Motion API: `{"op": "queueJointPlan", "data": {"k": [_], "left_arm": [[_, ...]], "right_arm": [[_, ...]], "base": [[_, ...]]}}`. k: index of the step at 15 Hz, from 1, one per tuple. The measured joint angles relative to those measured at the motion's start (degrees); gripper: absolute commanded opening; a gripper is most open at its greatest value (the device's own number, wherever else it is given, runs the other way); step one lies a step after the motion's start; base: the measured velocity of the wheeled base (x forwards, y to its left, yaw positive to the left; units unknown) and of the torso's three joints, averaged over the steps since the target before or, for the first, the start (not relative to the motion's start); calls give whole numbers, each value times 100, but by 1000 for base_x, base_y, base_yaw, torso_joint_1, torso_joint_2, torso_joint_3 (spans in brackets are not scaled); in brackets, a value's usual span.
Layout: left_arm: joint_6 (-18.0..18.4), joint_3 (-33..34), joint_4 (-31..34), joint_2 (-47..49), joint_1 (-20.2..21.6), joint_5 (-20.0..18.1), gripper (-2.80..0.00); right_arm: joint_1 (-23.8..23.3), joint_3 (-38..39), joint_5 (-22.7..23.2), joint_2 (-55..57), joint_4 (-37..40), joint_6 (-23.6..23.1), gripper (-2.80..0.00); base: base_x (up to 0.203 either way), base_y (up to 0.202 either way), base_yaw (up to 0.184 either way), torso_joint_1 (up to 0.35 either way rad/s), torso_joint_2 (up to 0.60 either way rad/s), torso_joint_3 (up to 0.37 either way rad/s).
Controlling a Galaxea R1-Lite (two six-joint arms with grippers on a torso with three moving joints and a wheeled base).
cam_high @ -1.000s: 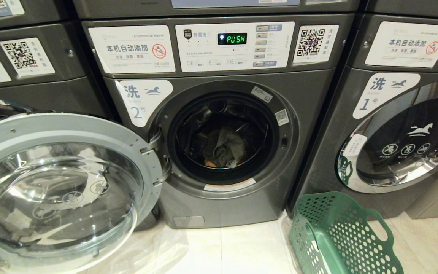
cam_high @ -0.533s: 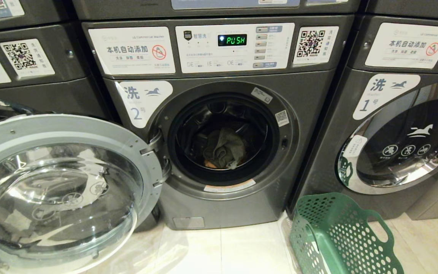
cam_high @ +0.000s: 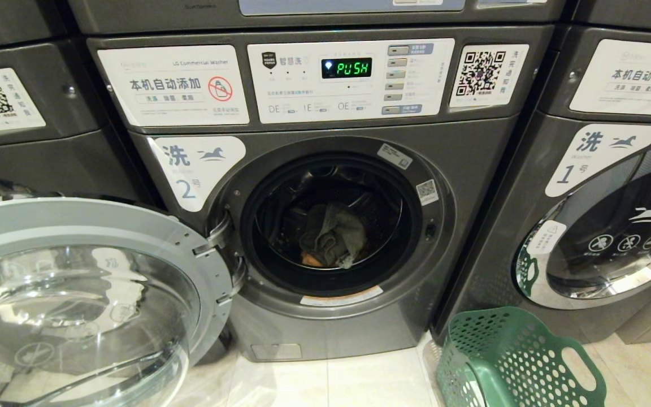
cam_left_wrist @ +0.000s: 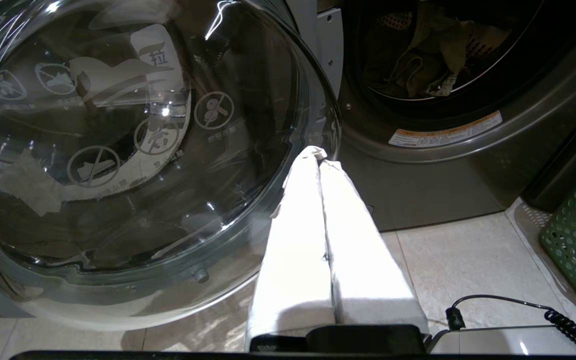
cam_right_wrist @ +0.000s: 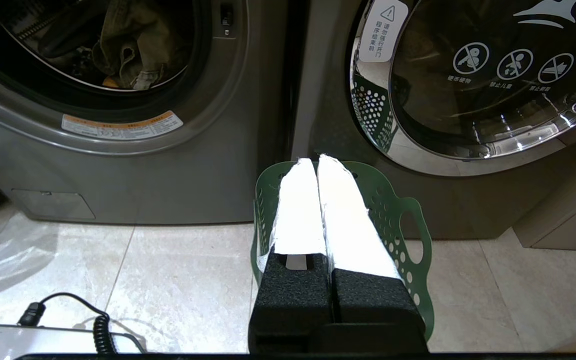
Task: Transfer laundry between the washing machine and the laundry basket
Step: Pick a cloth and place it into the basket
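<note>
laundry waits in the drum, basket has nothing in it

laundry (cam_high: 332, 236) lies inside the washing machine (cam_high: 325, 186), the one with label "2". the dull grey-green garment is on top of the pile, and a small yellow-orange piece shows under it at the front of the drum. i see no magenta-red cloth from here. the round glass door (cam_high: 77, 305) of this machine is swung fully open, to the left of the opening.

the laundry basket (cam_high: 520, 362) stands on the floor, to the right of the washing machine and in front of the neighbour machine "1" (cam_high: 602, 226). as far as its inside shows, no cloth is in it.

the left gripper (cam_left_wrist: 318, 152) hangs low near the open door, jaws together and holding nothing. the right gripper (cam_right_wrist: 316, 161) hangs over the basket, jaws together too, also with nothing in them.

my judgement: the door is open, but no garment is moved yet. almost all the work is left: reach into the drum, take each piece, and bring it to the basket.
</note>
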Motion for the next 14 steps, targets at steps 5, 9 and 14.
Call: {"op": "queueJointPlan", "data": {"k": [5,9,14], "left_arm": [[0,0,5,0,0,0,-280],[0,0,0,0,-6,0,-280],[5,0,7,0,0,-2,-280]], "right_arm": [[0,0,12,0,0,-16,-280],[0,0,11,0,2,-7,-280],[0,0,9,0,0,15,-280]], "base": [[0,0,0,0,0,0],[0,-10,156,-1,-1,4],[2,-6,142,2,4,2]]}}
